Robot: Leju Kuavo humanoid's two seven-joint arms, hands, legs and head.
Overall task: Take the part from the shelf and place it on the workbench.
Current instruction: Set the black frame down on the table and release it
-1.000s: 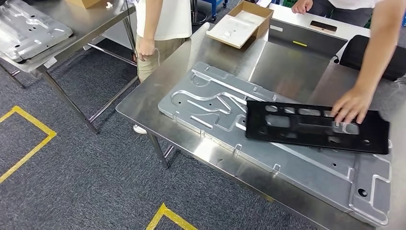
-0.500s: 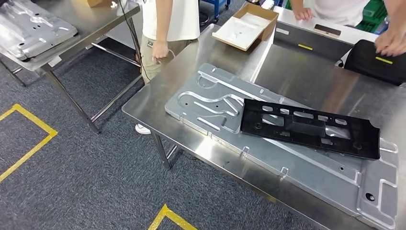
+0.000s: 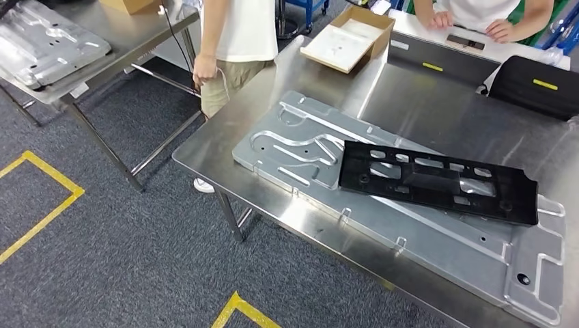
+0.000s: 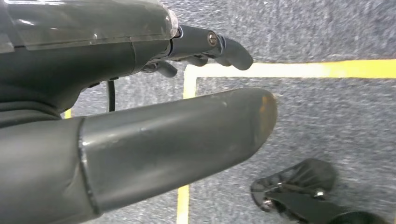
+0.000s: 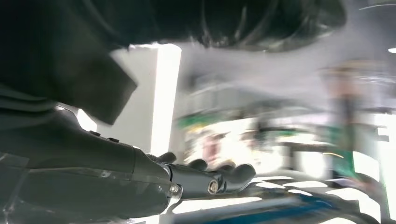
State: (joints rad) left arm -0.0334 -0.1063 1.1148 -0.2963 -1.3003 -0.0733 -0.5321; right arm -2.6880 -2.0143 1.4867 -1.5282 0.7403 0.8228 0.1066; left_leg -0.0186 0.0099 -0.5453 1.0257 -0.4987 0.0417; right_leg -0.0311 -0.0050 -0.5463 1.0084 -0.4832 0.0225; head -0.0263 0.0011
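Note:
A flat black part with several cut-outs lies on a large silver stamped plate on the steel workbench, and nobody touches it. In the left wrist view my left hand hangs over grey carpet with yellow tape; its thumb is stretched out, its fingers are apart, and it holds nothing. The right wrist view is blurred: my right hand has its fingers extended with nothing in them.
An open cardboard box and a black case sit at the bench's far side. A person in a white shirt stands at the bench's left corner, and another person is behind it. A second table carries a silver plate. Yellow tape marks the floor.
A person's hand that lay on the black part has let go, passed over the black case and drawn back to the far side. The camera has shifted slightly.

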